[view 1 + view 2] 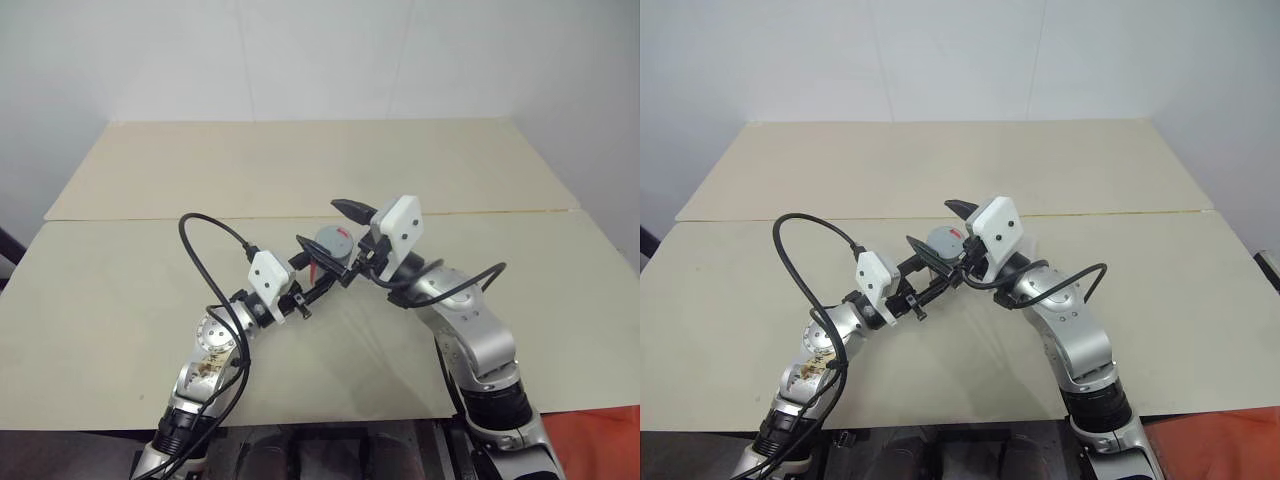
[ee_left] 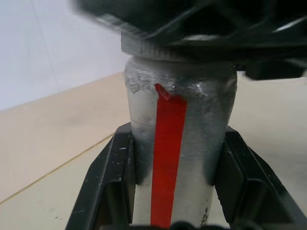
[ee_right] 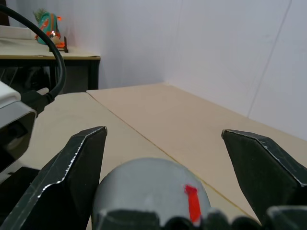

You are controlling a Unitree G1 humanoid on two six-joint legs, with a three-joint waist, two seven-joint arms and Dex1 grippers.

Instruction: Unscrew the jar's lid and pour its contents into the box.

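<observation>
The jar (image 2: 180,143), a silvery-grey cylinder marked with a red vertical stripe, is held above the middle of the beige surface (image 1: 150,300), clear of the top. It is gripped by the left claw (image 1: 318,262), whose two black fingers (image 2: 108,187) are clamped against opposite sides of the jar's body, as is seen plainly in the left wrist view. The jar is tipped a little out of upright, with its capped end turned toward the right claw.

The lid (image 3: 151,189), a flat round grey disc with a small red mark on it, is seated on the jar; its ribbed edge is seen just above the jar's shoulder in the left wrist view.

The right claw (image 1: 350,240) is spread wide. In the right wrist view its two black fingers (image 3: 72,177) are seen standing to either side of the lid, with a gap left between the right-hand finger and the lid's edge, so the lid is bracketed but not gripped.

A black cable (image 1: 205,265) is looped up over the surface beside the left claw.
</observation>
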